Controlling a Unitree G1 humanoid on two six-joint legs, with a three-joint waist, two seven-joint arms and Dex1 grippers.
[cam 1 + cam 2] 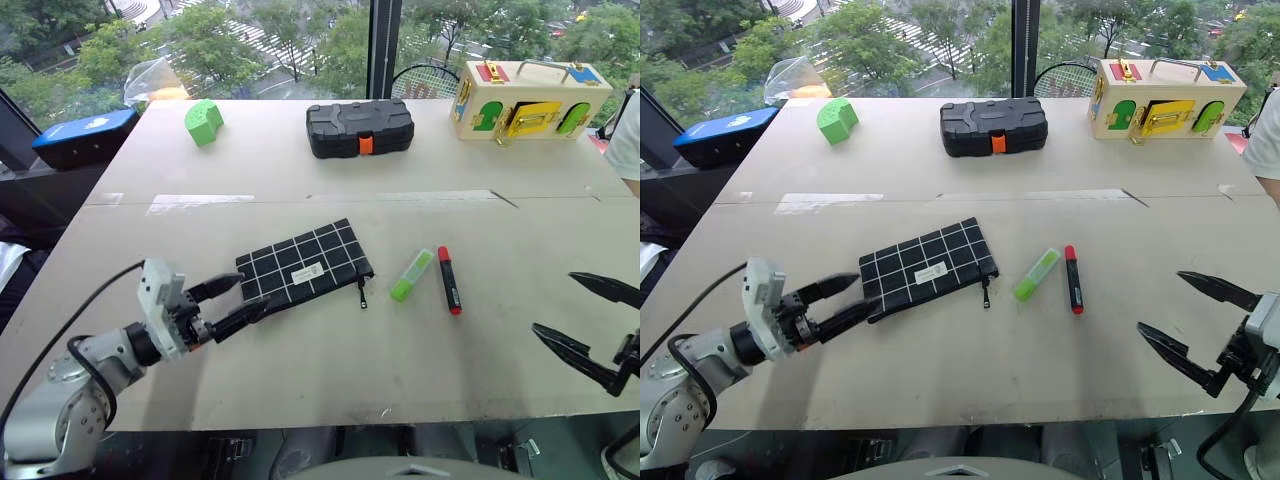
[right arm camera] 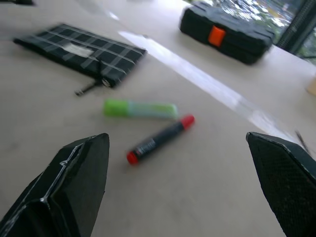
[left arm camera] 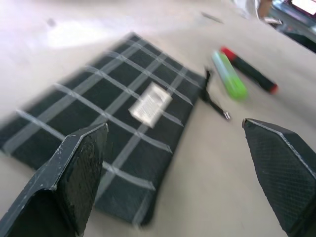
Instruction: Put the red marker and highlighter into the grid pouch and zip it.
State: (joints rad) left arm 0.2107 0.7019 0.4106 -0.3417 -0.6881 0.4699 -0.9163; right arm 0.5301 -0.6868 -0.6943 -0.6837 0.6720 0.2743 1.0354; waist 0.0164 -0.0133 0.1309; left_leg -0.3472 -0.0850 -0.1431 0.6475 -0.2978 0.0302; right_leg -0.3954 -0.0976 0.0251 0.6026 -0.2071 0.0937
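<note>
While both tools gape wide and empty, nothing is packed yet. The left tool (image 1: 228,303) nears the grid pouch (image 1: 305,262) at centre frame. Next comes unzipping it, before the right tool (image 1: 588,322) fetches the red marker (image 1: 449,280) and highlighter (image 1: 411,274).

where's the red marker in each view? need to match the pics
Left eye view: red marker right of centre, beside the highlighter.
Right eye view: marker near centre, beside the highlighter.
Left wrist view: upper right, beyond the grid pouch.
Right wrist view: centre, nearer than the highlighter.
Shared landmark: the highlighter alongside it.
</note>
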